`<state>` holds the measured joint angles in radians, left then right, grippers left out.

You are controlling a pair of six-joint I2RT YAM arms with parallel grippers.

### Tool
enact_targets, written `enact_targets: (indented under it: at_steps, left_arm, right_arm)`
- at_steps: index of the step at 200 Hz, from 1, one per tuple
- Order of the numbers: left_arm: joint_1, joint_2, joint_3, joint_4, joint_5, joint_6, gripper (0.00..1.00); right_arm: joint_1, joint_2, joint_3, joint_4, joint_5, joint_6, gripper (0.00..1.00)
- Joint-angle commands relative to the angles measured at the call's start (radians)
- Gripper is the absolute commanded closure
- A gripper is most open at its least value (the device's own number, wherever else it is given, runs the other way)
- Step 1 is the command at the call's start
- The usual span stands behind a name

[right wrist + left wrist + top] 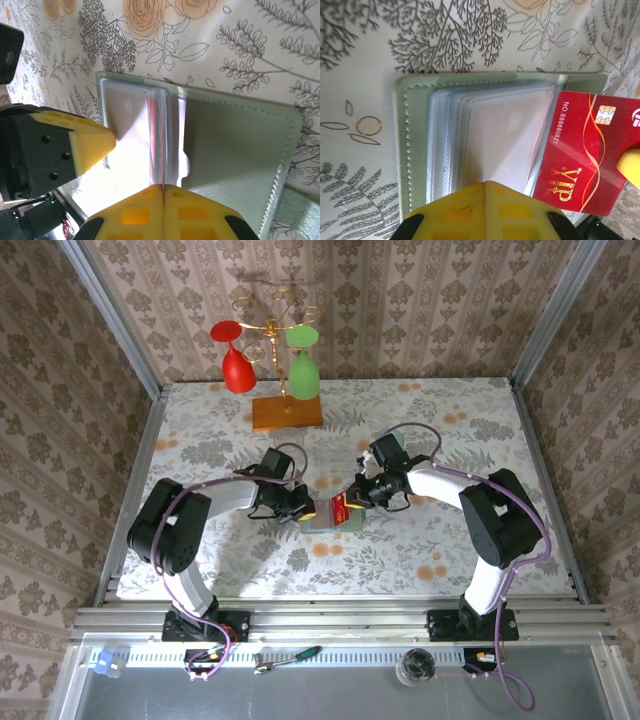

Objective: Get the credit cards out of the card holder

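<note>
The card holder (322, 524) lies open on the floral tablecloth, pale green inside with a stack of clear sleeves (490, 135). My left gripper (486, 184) is shut, its yellow tips resting on the top sleeve near the holder's left panel (415, 145). A red credit card (582, 150) marked VIP stands up out of the holder's middle fold. My right gripper (163, 187) is shut on this card, which appears edge-on (163, 150) in the right wrist view beside the right panel (240, 150). In the top view the red card (343, 508) sits between both grippers.
At the back stands an orange-brown wooden slab (287, 412) carrying a gold rack with a red glass (237, 365) and a green glass (303, 370). A spoon (285, 660) and a clear glass (415, 668) lie beyond the near rail. Patterned walls enclose the table.
</note>
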<state>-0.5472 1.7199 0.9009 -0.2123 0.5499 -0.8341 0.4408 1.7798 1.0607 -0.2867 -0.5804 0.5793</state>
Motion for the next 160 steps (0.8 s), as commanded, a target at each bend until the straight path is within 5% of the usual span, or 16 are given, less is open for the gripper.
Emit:
enact_targets:
  at_steps: [1,114,160]
  left_arm:
    - [0.013,-0.069,-0.015,0.003,-0.024,-0.017,0.91]
    - [0.071,-0.086,-0.075,0.003,-0.051,0.012,0.91]
    - [0.068,-0.086,-0.095,0.017,-0.075,-0.002,0.91]
  right_arm:
    - [-0.008,-0.037,0.063,-0.102,0.029,-0.147,1.0]
    - [0.004,0.035,0.437,-0.533,0.286,-1.147,1.0]
    - [0.004,0.218,0.724,-0.707,0.348,-1.374,1.0]
